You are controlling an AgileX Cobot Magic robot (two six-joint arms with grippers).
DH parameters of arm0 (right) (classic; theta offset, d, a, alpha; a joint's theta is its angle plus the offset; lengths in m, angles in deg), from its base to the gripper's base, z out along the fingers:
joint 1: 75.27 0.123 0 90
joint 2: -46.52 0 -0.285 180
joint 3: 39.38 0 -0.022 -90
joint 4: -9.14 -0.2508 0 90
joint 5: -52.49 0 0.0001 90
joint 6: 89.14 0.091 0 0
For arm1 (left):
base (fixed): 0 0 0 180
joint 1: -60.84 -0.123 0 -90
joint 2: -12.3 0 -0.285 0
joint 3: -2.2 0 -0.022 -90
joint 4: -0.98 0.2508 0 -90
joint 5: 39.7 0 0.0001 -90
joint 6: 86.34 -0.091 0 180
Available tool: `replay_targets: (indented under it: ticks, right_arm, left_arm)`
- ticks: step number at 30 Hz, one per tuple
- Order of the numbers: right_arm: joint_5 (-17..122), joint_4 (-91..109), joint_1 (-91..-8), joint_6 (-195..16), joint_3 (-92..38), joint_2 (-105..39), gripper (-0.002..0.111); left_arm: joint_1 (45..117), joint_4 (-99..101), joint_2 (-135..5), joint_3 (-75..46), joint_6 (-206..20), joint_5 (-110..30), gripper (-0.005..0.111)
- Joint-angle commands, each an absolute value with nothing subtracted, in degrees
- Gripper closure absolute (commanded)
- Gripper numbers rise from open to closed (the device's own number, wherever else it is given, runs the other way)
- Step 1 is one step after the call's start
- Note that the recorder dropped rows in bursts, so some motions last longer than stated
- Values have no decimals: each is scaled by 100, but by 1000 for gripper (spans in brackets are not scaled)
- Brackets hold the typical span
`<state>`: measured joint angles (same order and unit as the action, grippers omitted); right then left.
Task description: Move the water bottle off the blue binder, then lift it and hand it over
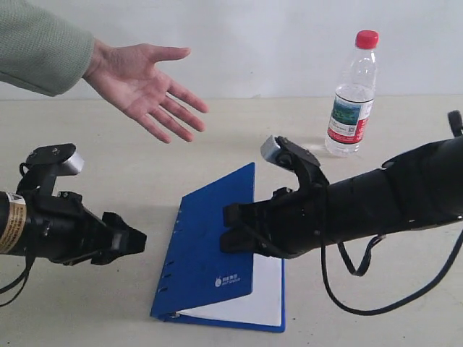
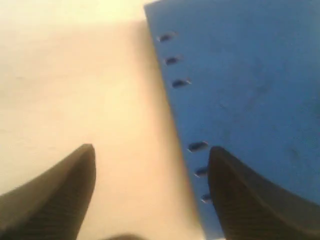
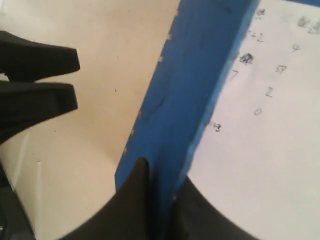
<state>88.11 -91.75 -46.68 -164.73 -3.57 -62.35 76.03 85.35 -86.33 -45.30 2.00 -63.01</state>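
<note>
The clear plastic water bottle [image 1: 353,94] with a red screw cap and a red, white and green-blue label stands upright on the pale surface [image 1: 87,303], towards the far edge on the right. It is well apart from the binder, and nothing touches it. The flat, royal-blue ring binder [image 1: 210,253] lies nearer the front edge, about mid-width. Its small slots run along the left side and a small white logo sits near the front corner of the cover. The black right end effector [image 1: 230,228] reaches in from the right, and its jaws are pressed together on the edge of the blue cover. That side of the cover is tilted up off the white pages [image 1: 264,289], and the right wrist view shows faint handwriting on them. The black left end effector [image 1: 134,242] hangs low just beside the slotted edge with its jaws spread apart, gripping nothing. A person's open hand [image 1: 141,83], palm up in a grey-green sleeve, is held out over the far left corner.
</note>
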Motion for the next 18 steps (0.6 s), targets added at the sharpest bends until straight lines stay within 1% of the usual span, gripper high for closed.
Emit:
replay_targets:
  ticks: [1, 2, 3, 4, 5, 9, 14, 18]
  right_arm:
    - [8888, -9081, -4674, -16541, -342, -5771, 108]
    - [9031, -9081, -4674, -16488, -342, -5640, 108]
    - [9052, -9081, -4674, -16477, -342, -5596, 108]
    - [9052, -9081, -4674, -16451, -342, -5476, 108]
    - [9038, -9081, -4674, -16451, -342, -5434, 108]
    - [9054, -9081, -4674, -16409, -342, -5182, 108]
    - [9087, -9081, -4674, -16293, -342, -5050, 108]
    - [9502, -9081, -4674, -16251, -342, -5050, 108]
  left_arm:
    - [7307, 7730, -8902, -4673, -859, -7804, 43]
    - [7187, 7539, -9198, -4663, -1161, -8530, 37]
    - [7152, 7483, -9323, -4651, -1255, -8740, 34]
    - [7122, 7447, -9639, -4593, -1316, -8948, 28]
    - [7122, 7390, -9756, -4569, -1391, -8948, 27]
    - [7122, 6938, -10211, -4499, -2007, -9349, 26]
    - [7134, 6849, -10610, -4499, -2743, -10932, 26]
    - [7134, 6826, -11059, -4328, -2827, -10967, 26]
